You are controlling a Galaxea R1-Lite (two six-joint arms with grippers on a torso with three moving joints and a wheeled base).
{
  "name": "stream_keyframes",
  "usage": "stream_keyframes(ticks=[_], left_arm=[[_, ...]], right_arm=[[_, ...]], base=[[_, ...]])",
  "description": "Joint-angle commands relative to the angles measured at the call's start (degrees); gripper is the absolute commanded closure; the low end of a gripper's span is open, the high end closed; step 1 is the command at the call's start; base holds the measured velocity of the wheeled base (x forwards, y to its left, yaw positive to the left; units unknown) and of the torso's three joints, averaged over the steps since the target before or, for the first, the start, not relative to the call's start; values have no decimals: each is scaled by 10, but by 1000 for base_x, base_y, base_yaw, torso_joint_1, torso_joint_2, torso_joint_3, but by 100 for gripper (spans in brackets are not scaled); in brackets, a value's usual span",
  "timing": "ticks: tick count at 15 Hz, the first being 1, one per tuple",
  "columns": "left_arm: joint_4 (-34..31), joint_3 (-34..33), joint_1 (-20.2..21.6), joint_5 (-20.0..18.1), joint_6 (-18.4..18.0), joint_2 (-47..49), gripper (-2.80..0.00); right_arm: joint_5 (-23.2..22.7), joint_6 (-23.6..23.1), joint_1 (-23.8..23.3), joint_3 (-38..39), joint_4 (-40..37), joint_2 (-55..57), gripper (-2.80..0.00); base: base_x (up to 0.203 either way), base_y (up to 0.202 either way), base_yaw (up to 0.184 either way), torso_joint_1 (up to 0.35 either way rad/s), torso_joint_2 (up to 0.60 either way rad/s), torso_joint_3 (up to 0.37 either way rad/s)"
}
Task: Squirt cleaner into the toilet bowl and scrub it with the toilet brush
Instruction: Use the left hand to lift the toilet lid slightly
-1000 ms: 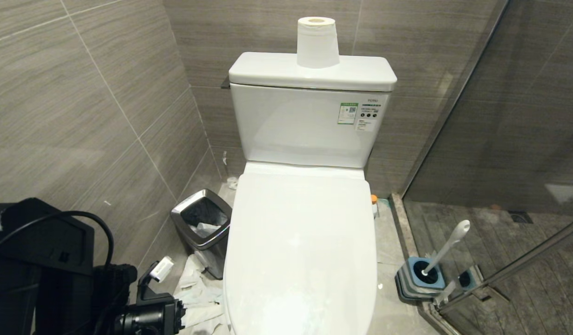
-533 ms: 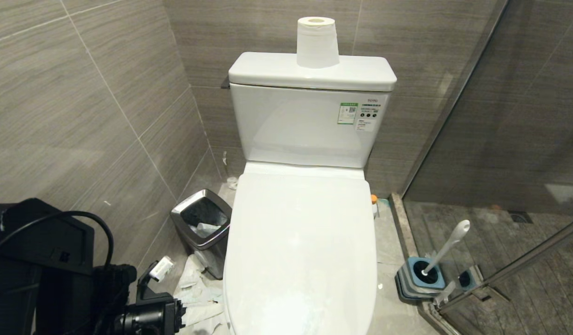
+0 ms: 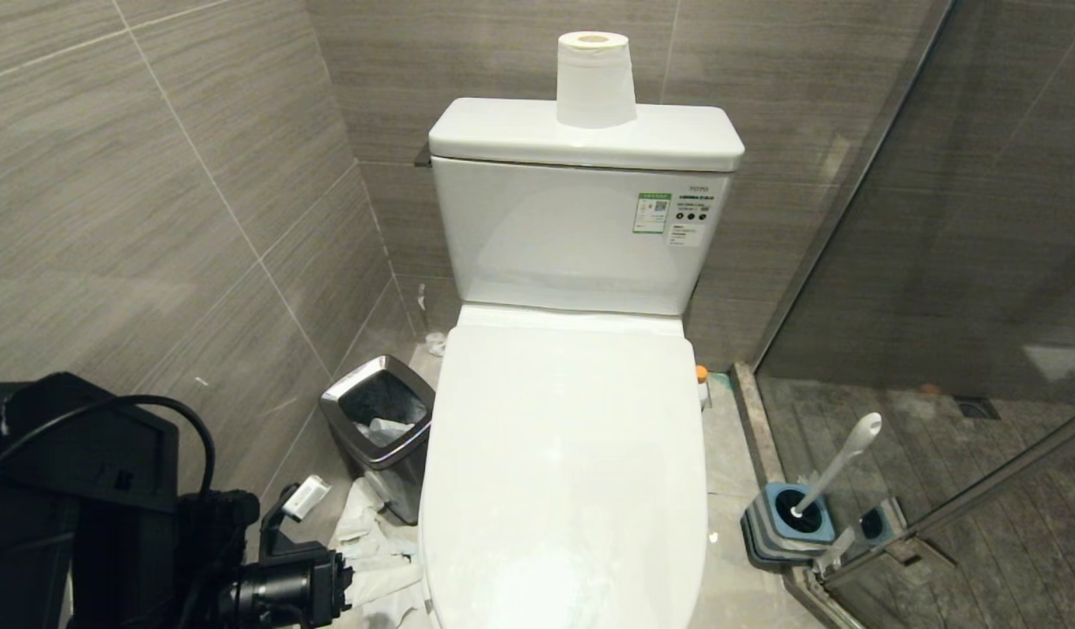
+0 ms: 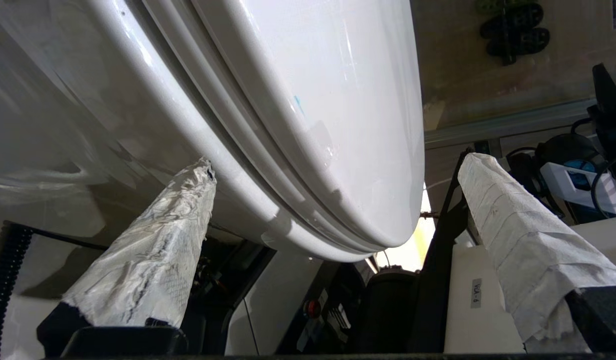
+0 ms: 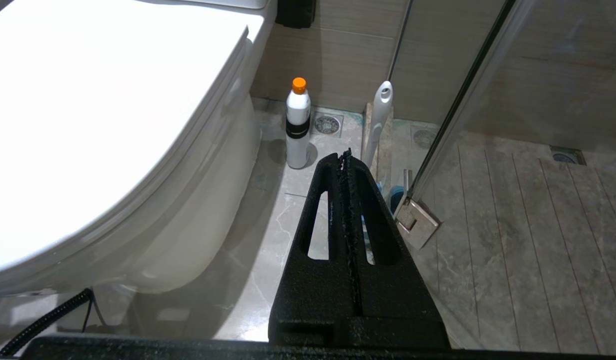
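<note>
Both fingers (image 4: pixel 152 260) of left pincer (image 4: pixel 333 165) straddle toilet bowl (image 4: pixel 267 150) lid edge | untouched

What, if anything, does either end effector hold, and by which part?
Nothing. The left end effector is open beside the closed toilet lid; the right end effector is shut, empty.

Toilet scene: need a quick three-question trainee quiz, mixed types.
1. True or false: the toilet lid is down over the bowl.
2. Which gripper has its fingers spread at the lid's front edge? A) left gripper B) right gripper
3. Fill in: the toilet brush stands in its ____ on the floor.

Key: 1 true. 2 A; the right gripper is shut, hanging above the floor near the cleaner. 3 holder.
</note>
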State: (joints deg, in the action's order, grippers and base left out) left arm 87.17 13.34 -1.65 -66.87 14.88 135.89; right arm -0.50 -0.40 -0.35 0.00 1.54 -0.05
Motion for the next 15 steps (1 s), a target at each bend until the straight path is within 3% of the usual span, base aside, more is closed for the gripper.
stream_keyframes(ticks=[1,15], left_arm=[[5,10,0,-4,5,1,-280],[5,40,7,-8,44,0,-280]], right_arm=[[0,0,0,7,0,0,0],[0,0,0,7,0,0,0]], base=[[0,0,0,0,0,0],[0,0,0,0,1,-33]])
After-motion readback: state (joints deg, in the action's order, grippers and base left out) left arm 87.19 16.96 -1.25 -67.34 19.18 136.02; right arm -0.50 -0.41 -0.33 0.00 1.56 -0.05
